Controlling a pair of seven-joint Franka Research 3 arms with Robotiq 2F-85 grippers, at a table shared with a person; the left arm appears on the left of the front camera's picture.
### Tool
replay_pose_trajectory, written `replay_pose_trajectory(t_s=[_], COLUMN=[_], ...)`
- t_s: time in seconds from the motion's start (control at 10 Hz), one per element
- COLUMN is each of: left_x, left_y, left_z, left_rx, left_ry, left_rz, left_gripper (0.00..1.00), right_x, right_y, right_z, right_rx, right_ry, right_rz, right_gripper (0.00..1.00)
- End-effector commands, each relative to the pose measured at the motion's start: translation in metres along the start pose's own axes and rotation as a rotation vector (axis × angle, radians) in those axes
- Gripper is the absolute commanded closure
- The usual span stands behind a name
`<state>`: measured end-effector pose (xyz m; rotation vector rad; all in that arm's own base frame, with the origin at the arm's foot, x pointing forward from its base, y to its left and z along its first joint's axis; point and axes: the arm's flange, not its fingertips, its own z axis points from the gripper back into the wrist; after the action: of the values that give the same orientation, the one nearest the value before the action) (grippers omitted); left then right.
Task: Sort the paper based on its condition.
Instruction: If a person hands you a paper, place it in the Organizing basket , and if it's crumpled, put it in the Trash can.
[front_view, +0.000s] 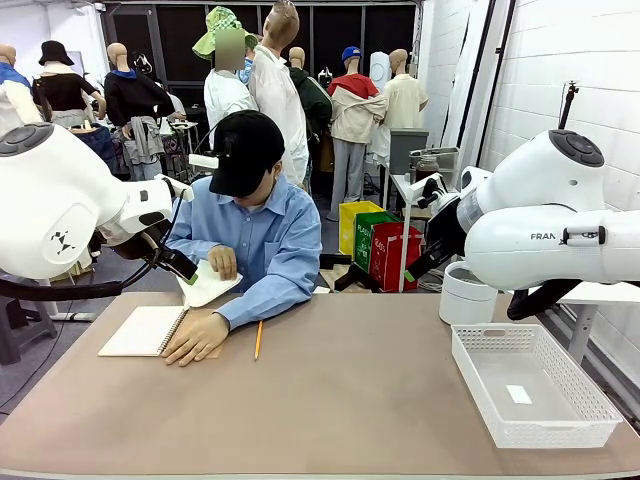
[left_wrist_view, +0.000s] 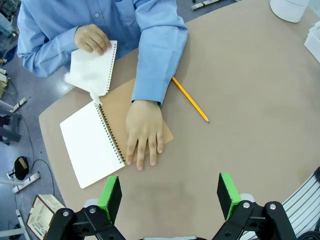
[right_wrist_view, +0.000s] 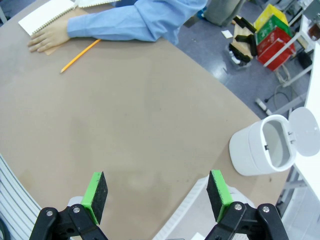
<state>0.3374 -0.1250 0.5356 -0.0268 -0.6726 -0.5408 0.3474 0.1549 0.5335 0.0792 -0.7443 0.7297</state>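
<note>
Front view: you have a brown table (front_view: 350, 400) in a room with white brick on the right and clutter behind. A person in a blue shirt sits at the far side. One hand (front_view: 195, 340) lies flat on an open spiral notebook (front_view: 140, 330). The other hand (front_view: 222, 262) lifts the paper (front_view: 208, 285) just above the notebook's far end. A pencil (front_view: 258, 340) lies beside the flat hand. At the right sit a white basket (front_view: 470, 372) holding a small tag (front_view: 518, 394), and behind it a white bin (front_view: 465, 295). Your left arm (front_view: 60, 200) and right arm (front_view: 560, 220) are raised at either side.

Left wrist view: your left gripper (left_wrist_view: 170, 192) looks down at the table at an angle, its green pads spread wide with nothing between them. The paper is uncrumpled in the person's raised hand, its lower corner reaching the top of the spiral; you cannot tell whether it is free.

Right wrist view: your right gripper (right_wrist_view: 156, 192) hangs over bare table, jaws fully apart and empty, with the bin's lid open to one side.
</note>
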Motion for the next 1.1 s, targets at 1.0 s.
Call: replay_pose_trajectory(t_s=[1.0], left_x=[-0.001], left_y=[0.0002], left_z=[-0.0007], left_rx=[0.0], left_ry=[0.007], left_rz=[0.0], left_gripper=[0.0], right_x=[-0.0003], right_y=[-0.0008], right_z=[-0.0001], right_rx=[0.005], right_ry=[-0.002], right_rz=[-0.003], right_gripper=[0.0])
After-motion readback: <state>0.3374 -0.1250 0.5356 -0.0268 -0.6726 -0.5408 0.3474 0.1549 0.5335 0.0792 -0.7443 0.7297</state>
